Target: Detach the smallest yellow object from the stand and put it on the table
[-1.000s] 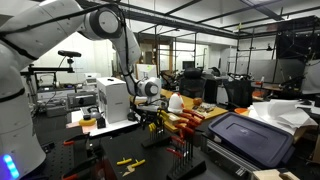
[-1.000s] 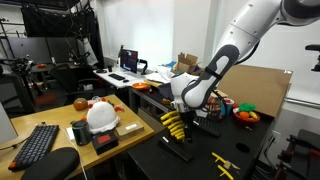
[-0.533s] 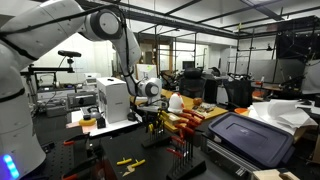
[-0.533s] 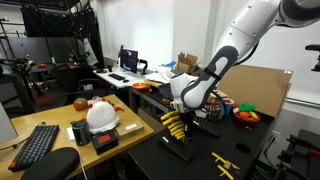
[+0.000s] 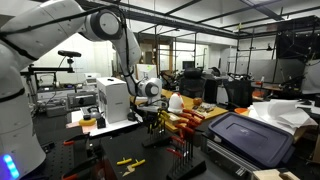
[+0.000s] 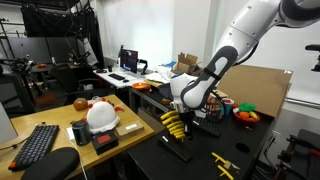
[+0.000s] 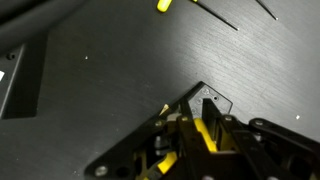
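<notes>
The stand point(image 5: 165, 127) point(image 6: 184, 150) is a dark upright rack on the black table point(image 5: 95, 150) point(image 6: 205, 150), with yellow handles sticking out. My gripper point(image 5: 152, 113) point(image 6: 184, 112) reaches down onto its top end. In the wrist view the gripper point(image 7: 206, 137) comes in from the bottom. Its dark fingers point(image 7: 228, 135) are shut on either side of the smallest yellow object point(image 7: 205, 132), a slim yellow piece still seated in the stand point(image 7: 204, 98). A thicker yellow handle point(image 7: 165, 160) shows lower left in the rack.
Loose yellow tools point(image 5: 128, 162) point(image 6: 222, 165) lie on the table in front of the stand. A dark blue tote point(image 5: 250, 140) stands beside the rack. A white hard hat point(image 6: 100, 116), a keyboard point(image 6: 35, 145) and a white box point(image 5: 113, 100) sit on nearby benches.
</notes>
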